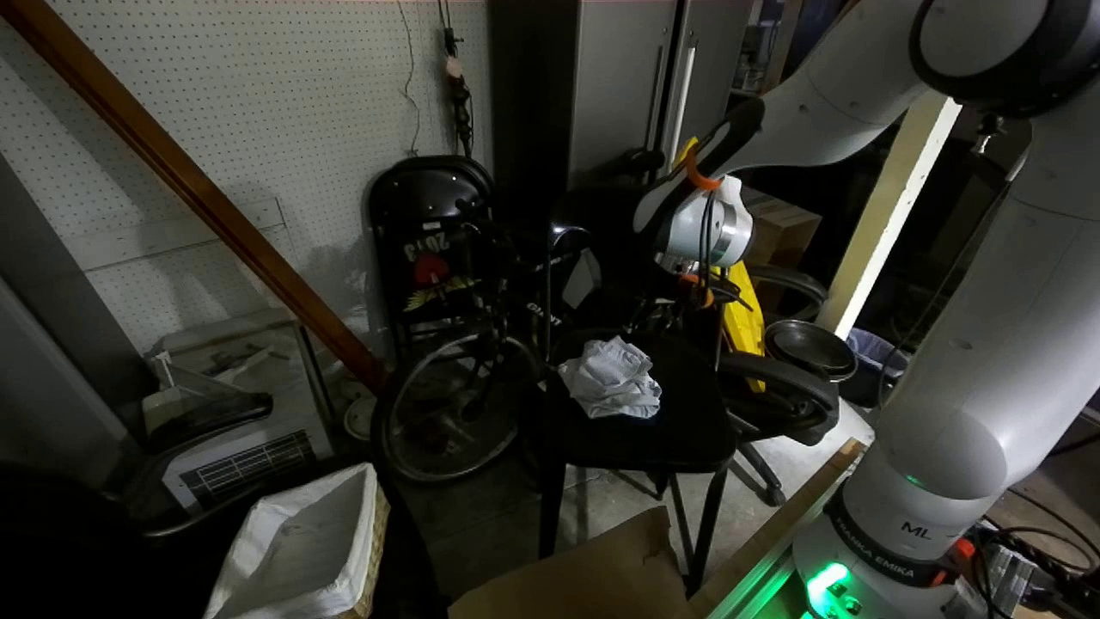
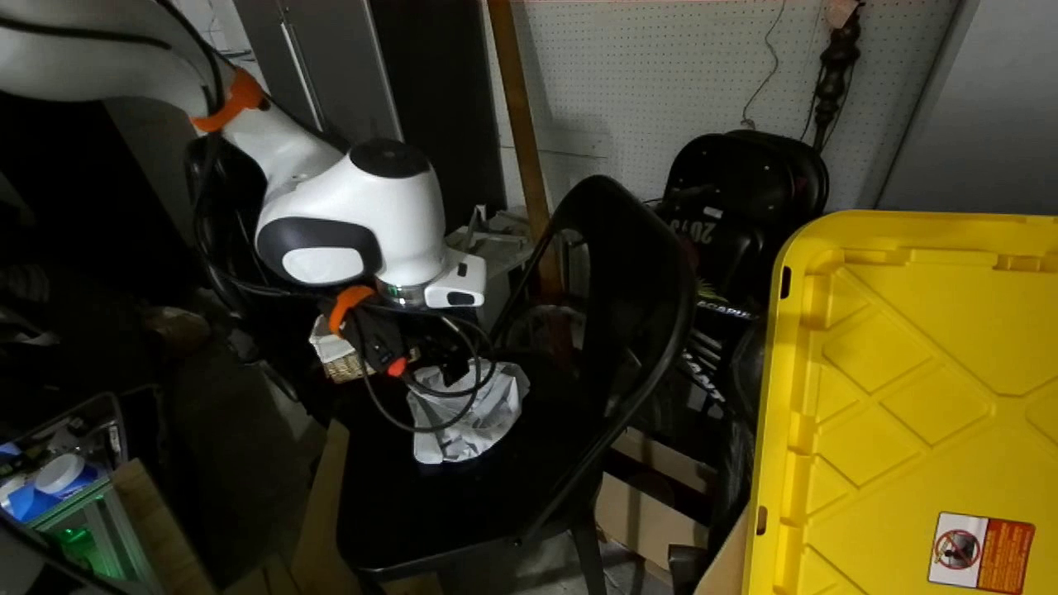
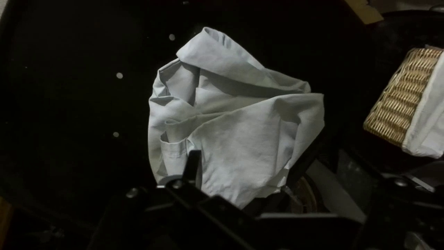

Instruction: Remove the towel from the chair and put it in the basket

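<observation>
A crumpled pale grey-white towel point(image 1: 612, 378) lies on the seat of a black chair point(image 1: 640, 443). The towel also shows in an exterior view point(image 2: 488, 417) and fills the middle of the wrist view point(image 3: 242, 139). My gripper point(image 3: 282, 173) is open, its fingers wide apart, with nothing between them; it is above the chair and apart from the towel. In an exterior view the gripper point(image 2: 434, 364) and its cables partly cover the towel. A wicker basket with a white liner point(image 1: 374, 524) stands low beside the chair; its edge shows at the right of the wrist view point(image 3: 402, 97).
The chair's black backrest point(image 2: 645, 273) rises beside the arm. A bicycle wheel point(image 1: 455, 413), folded chairs point(image 1: 430, 206) and an office chair point(image 1: 786, 391) stand around it. A large yellow lid point(image 2: 909, 397) is in the foreground. Cardboard point(image 1: 584, 572) lies in front of the chair.
</observation>
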`<state>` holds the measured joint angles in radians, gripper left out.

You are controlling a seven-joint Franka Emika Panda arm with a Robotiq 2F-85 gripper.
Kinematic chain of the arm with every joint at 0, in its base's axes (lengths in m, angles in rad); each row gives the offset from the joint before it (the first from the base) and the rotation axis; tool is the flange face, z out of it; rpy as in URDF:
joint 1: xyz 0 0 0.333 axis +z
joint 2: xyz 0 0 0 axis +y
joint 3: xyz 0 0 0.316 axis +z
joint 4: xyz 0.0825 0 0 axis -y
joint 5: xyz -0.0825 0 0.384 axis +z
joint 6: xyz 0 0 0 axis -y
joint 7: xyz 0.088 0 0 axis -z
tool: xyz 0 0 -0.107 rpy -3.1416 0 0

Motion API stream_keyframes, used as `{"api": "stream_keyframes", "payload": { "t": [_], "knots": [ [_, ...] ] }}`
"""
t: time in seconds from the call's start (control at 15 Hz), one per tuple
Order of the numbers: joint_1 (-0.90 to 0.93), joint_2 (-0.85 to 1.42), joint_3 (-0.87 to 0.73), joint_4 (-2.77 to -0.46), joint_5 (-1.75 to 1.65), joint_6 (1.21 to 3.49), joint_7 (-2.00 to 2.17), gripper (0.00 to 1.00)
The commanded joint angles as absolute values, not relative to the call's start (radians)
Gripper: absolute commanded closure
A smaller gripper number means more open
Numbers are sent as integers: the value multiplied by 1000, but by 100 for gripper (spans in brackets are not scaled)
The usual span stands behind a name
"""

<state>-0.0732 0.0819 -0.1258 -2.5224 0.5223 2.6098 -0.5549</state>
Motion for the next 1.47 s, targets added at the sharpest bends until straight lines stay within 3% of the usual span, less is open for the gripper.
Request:
{"api": "stream_keyframes", "payload": {
  "t": [0.0,0.73,1.4],
  "knots": [
    [-150,220,-94,-2431,611,2604,-694,0],
    [-216,248,-52,-2427,566,2611,-679,0],
    [-285,438,-3,-2245,553,2630,-715,0]
  ]
}}
